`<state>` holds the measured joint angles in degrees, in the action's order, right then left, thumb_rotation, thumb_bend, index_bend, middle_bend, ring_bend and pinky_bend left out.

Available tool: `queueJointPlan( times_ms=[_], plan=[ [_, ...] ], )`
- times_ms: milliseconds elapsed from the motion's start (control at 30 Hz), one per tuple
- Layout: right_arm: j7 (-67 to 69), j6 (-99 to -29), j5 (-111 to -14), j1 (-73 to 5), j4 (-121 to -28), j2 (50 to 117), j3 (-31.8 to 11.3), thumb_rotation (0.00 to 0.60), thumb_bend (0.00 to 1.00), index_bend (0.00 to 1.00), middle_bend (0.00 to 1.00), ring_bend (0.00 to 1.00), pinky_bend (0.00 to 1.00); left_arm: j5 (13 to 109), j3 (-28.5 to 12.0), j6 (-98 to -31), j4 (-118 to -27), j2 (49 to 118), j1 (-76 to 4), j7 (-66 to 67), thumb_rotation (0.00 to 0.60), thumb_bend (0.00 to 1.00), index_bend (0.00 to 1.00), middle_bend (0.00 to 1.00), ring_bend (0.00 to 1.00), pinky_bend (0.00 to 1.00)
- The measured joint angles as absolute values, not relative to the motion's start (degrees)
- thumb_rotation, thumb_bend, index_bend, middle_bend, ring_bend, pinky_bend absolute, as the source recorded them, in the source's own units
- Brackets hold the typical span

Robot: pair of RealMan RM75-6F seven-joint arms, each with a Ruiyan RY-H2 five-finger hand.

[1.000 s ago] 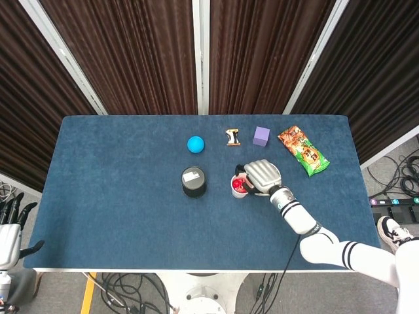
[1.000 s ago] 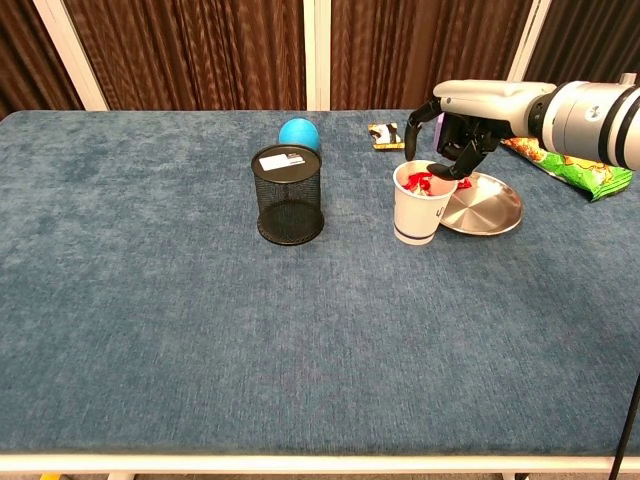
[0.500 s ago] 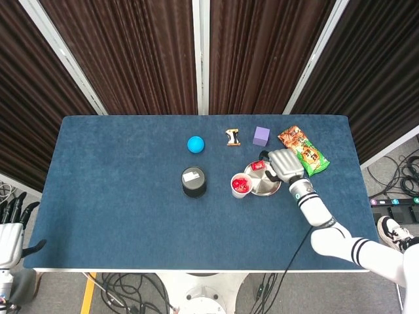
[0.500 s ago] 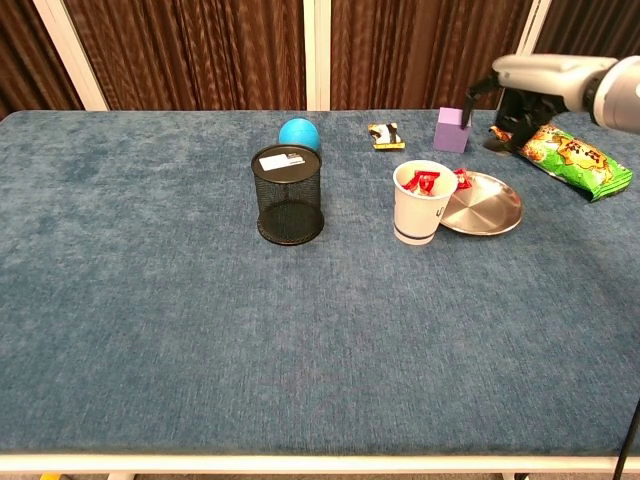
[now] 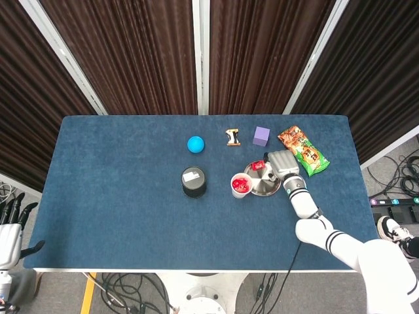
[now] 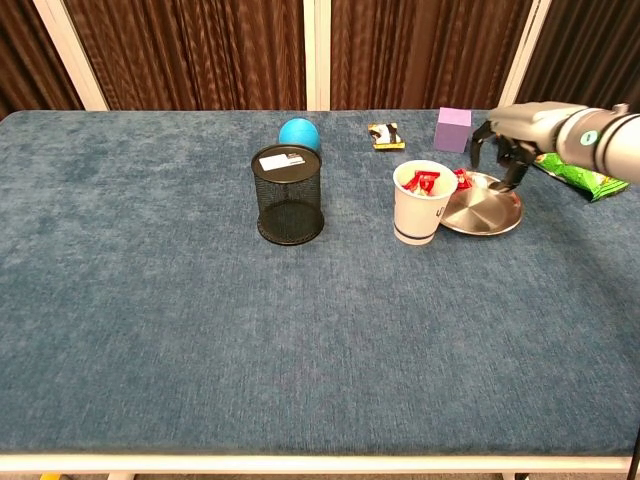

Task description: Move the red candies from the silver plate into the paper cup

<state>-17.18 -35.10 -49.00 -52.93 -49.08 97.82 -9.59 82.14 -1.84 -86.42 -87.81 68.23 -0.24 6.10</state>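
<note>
1. Right robot hand (image 6: 505,150) hangs over the far right edge of the silver plate (image 6: 490,213), fingers curled downward with gaps between them, nothing visibly held; its fingertips are close to the plate rim, contact not clear.
2. Left robot hand (image 5: 8,222) shows only at the lower left corner of the head view, off the counter (image 5: 118,196), fingers spread and holding nothing.
3. Red candies (image 6: 420,182) sit inside the white paper cup (image 6: 417,215); one more red candy (image 6: 461,180) lies on the plate's far left rim, just behind the cup.
4. Paper cup stands upright, touching or just beside the plate's left edge.
5. Black mesh pen holder (image 6: 289,194) stands left of the cup, well apart, with a white card on top.
6. Blue ball (image 6: 297,132) lies just behind the pen holder.
7. Small wrapped snack (image 6: 386,135) and purple cube (image 6: 452,129) lie at the far side, behind cup and plate.
8. Green snack bag (image 5: 302,151) lies right of the plate, just beside the right forearm.
9. Right arm reaches in from the right edge, forearm roughly level above the counter.
</note>
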Motion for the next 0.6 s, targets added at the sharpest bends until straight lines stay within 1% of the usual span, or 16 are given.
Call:
queueJointPlan(
  times_ms=[267, 467, 600],
  plan=[
    [-16.22, -32.83, -50.21, -54.77, -43.75, 101.7, -11.08, 0.6, 0.24, 0.39, 0.9, 0.93, 1.0, 81.79, -1.82, -86.05, -87.22, 68.44, -0.2, 5.66, 0.6, 0.0, 0.24, 0.09, 0.07, 0.06],
    [-16.51, -31.59, -50.74, -55.14, -42.37, 102.59, -11.34, 0.6, 0.24, 0.4, 0.9, 0.94, 1.0, 81.74, -1.87, -85.92, -86.81, 68.64, -0.26, 5.37, 0.6, 0.0, 0.24, 0.09, 0.07, 0.06],
    [-17.08, -31.38, -50.97, -54.85, -43.06, 102.32, -11.07, 0.6, 0.24, 0.41, 0.9, 0.93, 1.0, 81.66, -1.84, -85.78, -86.59, 68.73, -0.26, 5.2, 0.6, 0.0, 0.24, 0.09, 0.07, 0.06]
  ],
)
